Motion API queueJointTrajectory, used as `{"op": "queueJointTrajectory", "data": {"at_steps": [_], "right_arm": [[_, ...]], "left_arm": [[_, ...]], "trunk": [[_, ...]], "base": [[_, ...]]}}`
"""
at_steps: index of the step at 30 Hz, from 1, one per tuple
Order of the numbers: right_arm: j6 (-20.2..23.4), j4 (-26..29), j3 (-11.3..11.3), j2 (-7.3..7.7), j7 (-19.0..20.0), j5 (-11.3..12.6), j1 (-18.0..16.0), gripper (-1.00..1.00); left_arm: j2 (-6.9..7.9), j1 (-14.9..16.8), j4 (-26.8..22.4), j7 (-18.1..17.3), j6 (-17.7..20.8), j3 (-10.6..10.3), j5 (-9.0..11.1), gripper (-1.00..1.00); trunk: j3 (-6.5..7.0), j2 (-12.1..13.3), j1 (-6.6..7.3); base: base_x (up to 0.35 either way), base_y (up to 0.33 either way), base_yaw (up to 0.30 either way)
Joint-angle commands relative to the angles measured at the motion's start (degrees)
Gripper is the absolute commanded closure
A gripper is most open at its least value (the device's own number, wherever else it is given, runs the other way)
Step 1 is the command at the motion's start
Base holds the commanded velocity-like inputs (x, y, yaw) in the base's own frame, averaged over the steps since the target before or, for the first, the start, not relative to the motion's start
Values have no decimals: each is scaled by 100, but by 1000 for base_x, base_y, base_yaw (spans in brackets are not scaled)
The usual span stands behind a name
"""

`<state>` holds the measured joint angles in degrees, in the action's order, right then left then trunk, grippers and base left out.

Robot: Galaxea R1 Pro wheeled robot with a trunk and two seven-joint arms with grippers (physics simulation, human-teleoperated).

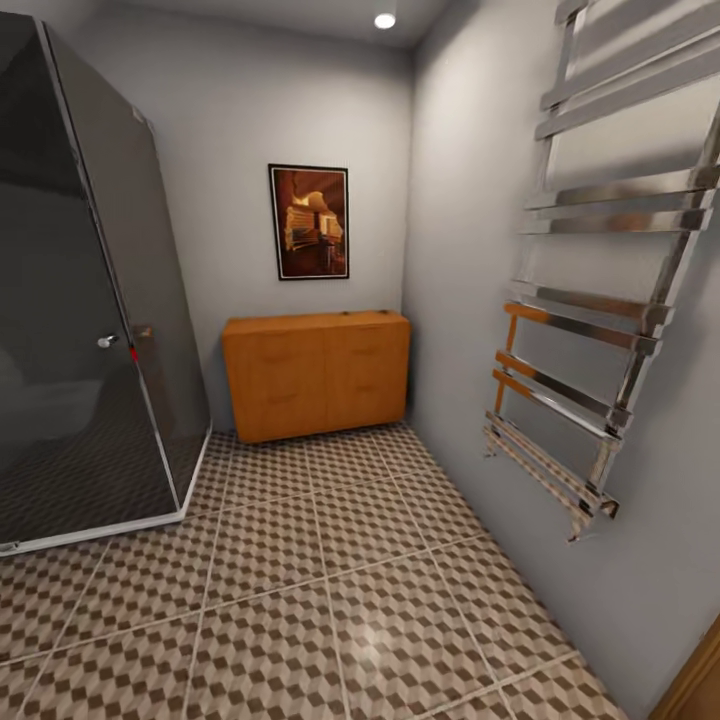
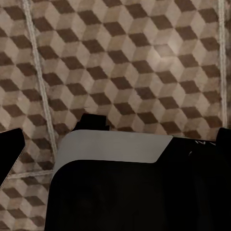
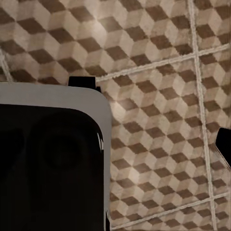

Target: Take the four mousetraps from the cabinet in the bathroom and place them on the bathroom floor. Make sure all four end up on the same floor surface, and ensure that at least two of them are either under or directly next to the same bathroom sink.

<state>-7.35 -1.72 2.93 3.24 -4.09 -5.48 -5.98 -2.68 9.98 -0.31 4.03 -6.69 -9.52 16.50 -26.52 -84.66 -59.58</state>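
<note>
Small mousetraps are in view, but no sink. An orange wooden cabinet (image 1: 315, 375) stands shut against the far wall, across the cube-patterned bathroom floor (image 1: 330, 600). In the left wrist view my left gripper (image 2: 115, 144) hangs over the same floor (image 2: 144, 57); its dark fingertips (image 2: 10, 149) sit wide apart at the picture's two sides, open and empty. The right wrist view looks down on the tiles (image 3: 159, 96). There my right gripper (image 3: 115, 144) shows one dark fingertip (image 3: 224, 144) far out at the side, with nothing held.
A dark glass shower enclosure (image 1: 80, 300) fills the left side. A chrome towel rail (image 1: 600, 300) juts from the right wall. A framed picture (image 1: 309, 221) hangs above the cabinet. My own black and grey body (image 2: 125, 187) shows low in both wrist views.
</note>
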Motion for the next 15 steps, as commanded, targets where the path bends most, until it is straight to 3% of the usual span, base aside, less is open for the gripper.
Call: {"op": "queueJointTrajectory", "data": {"at_steps": [1, 15], "right_arm": [[-31, -19, 32, 1, -21, -58, -6, -100], [-25, -14, 32, 2, -22, -64, -7, -100]], "left_arm": [[-1, 4, 4, 19, -20, -49, 46, -100], [3, 4, 4, 19, -25, -47, 46, -100]], "trunk": [[-6, -3, -3], [-6, -3, -3]], "base": [[328, 0, -7], [328, 0, -2]]}}
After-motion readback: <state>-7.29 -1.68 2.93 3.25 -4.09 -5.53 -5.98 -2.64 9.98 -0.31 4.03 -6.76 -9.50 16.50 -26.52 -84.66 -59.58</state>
